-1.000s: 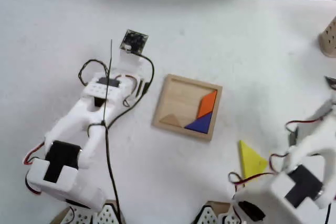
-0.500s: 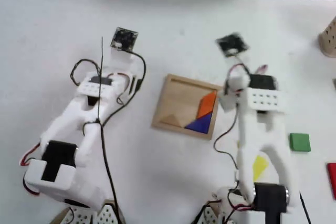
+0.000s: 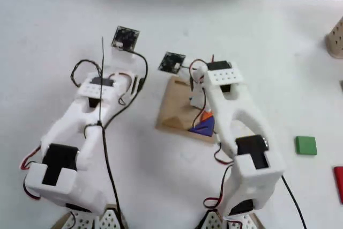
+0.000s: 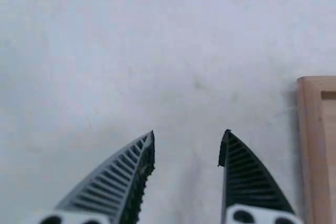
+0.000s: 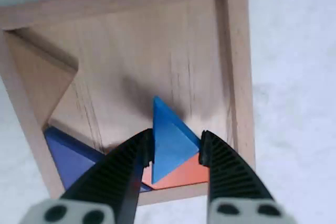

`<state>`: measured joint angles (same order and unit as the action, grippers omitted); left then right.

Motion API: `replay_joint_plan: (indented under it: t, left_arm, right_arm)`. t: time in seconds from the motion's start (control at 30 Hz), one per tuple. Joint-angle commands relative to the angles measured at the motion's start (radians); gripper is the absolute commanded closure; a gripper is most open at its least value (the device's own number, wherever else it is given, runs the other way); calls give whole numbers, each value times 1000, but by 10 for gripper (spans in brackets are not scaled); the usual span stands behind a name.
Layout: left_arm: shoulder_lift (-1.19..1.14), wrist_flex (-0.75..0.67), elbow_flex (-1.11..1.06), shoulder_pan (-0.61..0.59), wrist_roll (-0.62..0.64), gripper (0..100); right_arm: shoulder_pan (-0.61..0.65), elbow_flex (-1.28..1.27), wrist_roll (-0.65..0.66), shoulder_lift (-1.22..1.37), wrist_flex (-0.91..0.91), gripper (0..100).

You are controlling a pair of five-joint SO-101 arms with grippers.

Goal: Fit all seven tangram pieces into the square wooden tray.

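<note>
Right gripper (image 5: 177,139): clamped on the blue triangle (image 5: 167,121), held over the tray (image 5: 239,66) and partly above the orange piece (image 5: 173,179).
Left gripper (image 4: 188,139): jaws apart over the table (image 4: 157,35), beside the tray's edge.
Risk: the triangle overlaps orange; released here, it would likely perch on that piece instead of lying flat.
Pointing: a sharp tip pokes past the fingertips toward the tray's open middle.
Long axis: the long edge seems to run lengthwise along one finger.
</note>
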<state>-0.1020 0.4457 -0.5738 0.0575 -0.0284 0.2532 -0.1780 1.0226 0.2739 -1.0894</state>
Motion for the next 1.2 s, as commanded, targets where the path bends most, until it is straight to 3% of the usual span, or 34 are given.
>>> replay_joint_plan:
  t: [0.0,0.13,0.37,0.63,0.8,0.97,1.17]
  left_arm:
    - [7,-23,71,-5,-31,789]
    - [7,-23,71,-4,-31,789]
    - [7,-23,72,-2,-31,789]
    - [5,-15,66,45,-34,790]
    - [5,-15,66,105,-31,810]
    - [5,-58,86,222,-31,985]
    - [-31,-86,91,377,-29,979]
  right_arm:
    - [16,163,-11,42,-96,807]
    - [16,282,-58,81,-200,721]
    - [1,397,-267,41,-424,747]
    - [-203,267,-713,-16,-536,985]
    - [-321,-8,-726,-96,-355,980]
    - [-361,-367,-727,-348,-87,980]
    - [-374,-655,-752,-680,47,978]
